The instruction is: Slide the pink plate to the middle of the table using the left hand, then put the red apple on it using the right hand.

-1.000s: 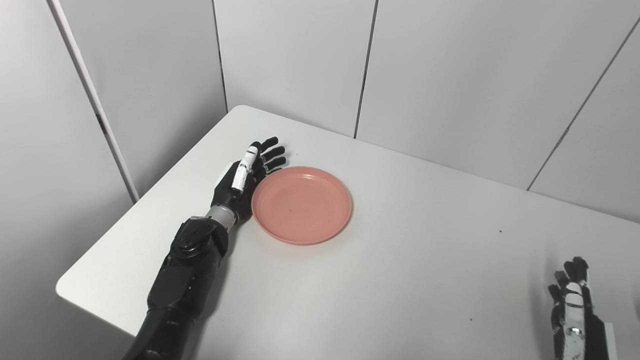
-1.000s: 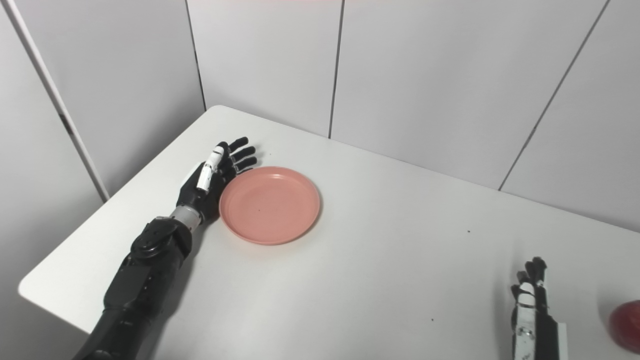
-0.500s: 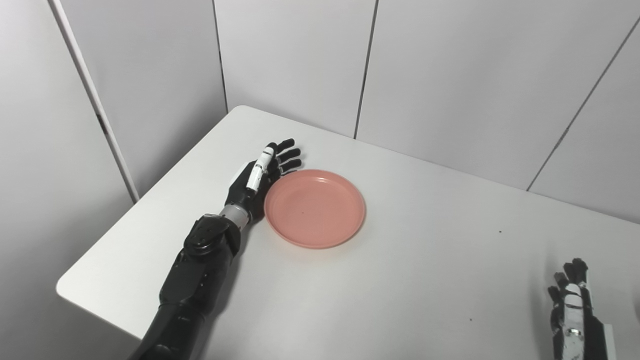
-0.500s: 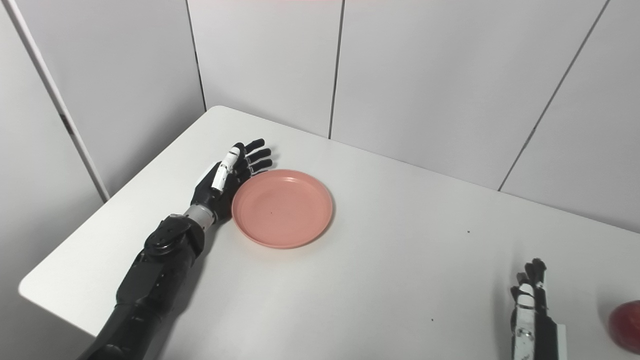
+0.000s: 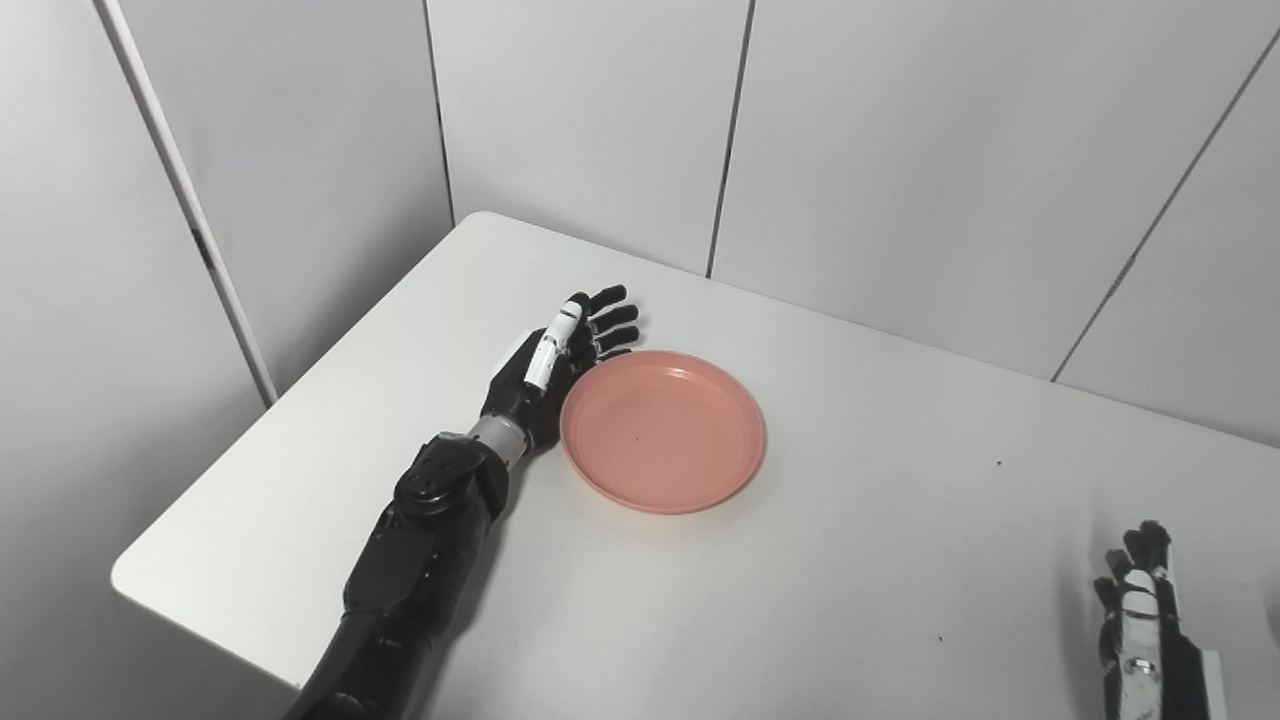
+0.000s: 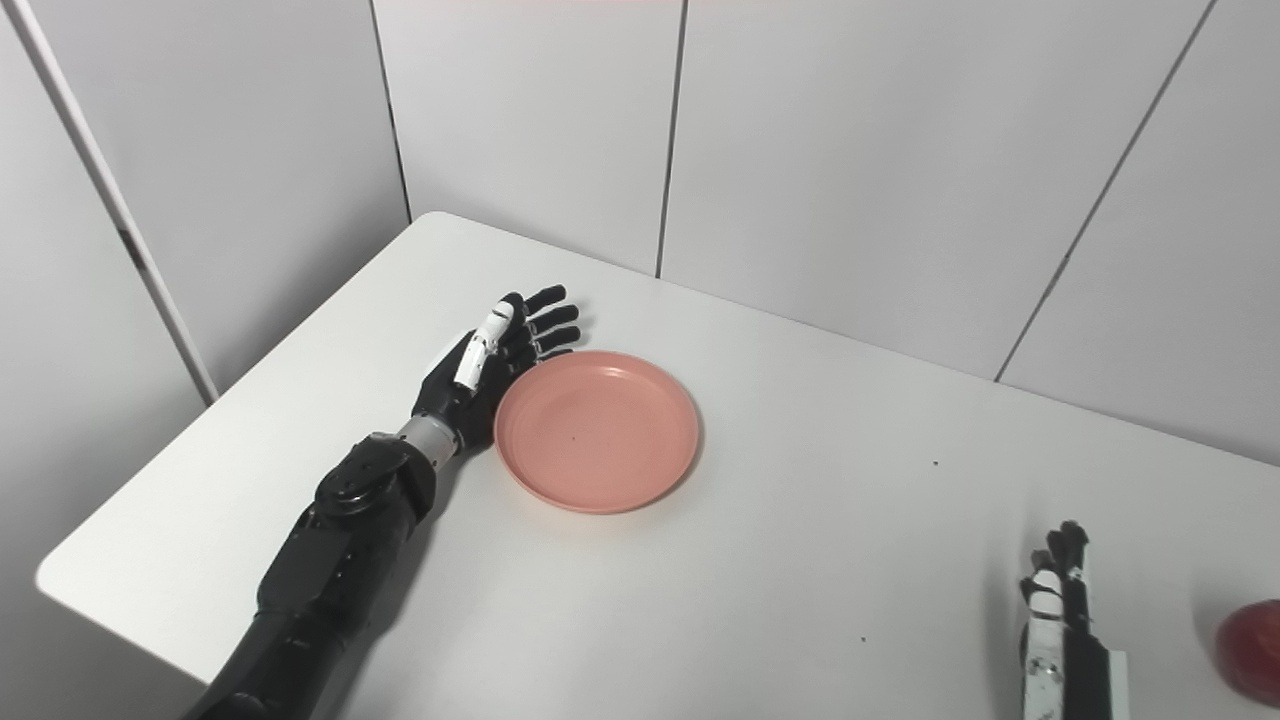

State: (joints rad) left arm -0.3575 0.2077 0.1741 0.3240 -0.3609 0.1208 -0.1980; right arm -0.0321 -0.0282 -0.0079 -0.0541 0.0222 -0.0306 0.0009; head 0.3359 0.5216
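A white table (image 5: pixel 800 580) stands in the corner of a room with grey panelled walls, seen from above. The robot's black left hand (image 5: pixel 545 365) lies edge-on against the left rim of a round pink plate (image 5: pixel 663 430), fingers spread and straight, gripping nothing, placed to push the plate sideways. The plate sits flat and empty in the left half of the table, short of the middle. At the bottom right, the right hand (image 6: pixel 1062 620) rests low near the table's front edge with its fingers pointing away from the robot; it holds nothing, though only part of it shows, so how far the fingers are parted is uncertain. Just beside it, cut off by the right edge of the right eye view, is the red apple (image 6: pixel 1250 648) (not visible in the left eye view). A likely risk: since the hand only presses on one side, the plate could spin or slip off the palm and stop off-centre.
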